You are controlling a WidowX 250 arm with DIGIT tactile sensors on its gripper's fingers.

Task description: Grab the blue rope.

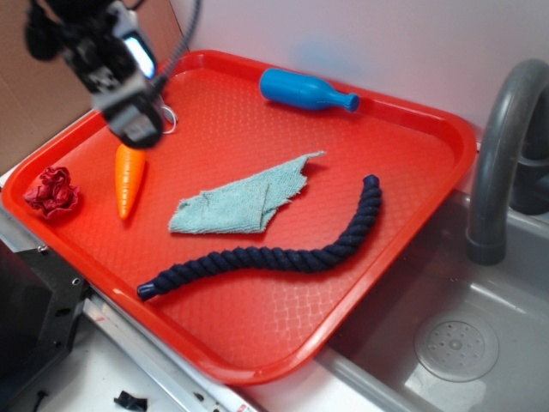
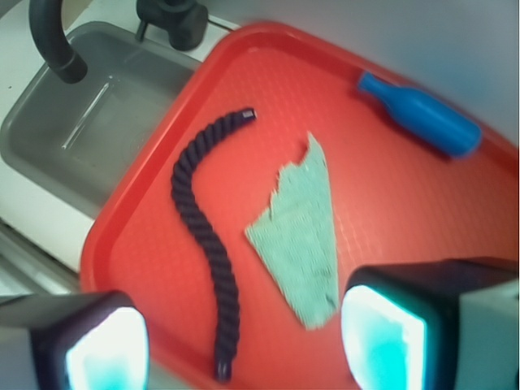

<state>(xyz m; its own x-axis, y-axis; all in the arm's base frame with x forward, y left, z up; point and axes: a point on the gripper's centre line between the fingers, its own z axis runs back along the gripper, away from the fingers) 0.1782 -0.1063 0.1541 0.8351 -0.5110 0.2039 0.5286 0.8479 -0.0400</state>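
Note:
The blue rope is a thick, dark navy twisted strand lying in a long curve across the front right part of the red tray. In the wrist view the blue rope runs from the tray's upper middle down to its near rim. My gripper hangs above the tray's far left corner, well away from the rope. Seen from the wrist, my gripper is open, its fingers wide apart with nothing between them.
A light teal cloth lies mid-tray beside the rope. A bright blue bottle lies at the tray's back. An orange carrot and a red crumpled piece sit at the left. A sink with a grey faucet is to the right.

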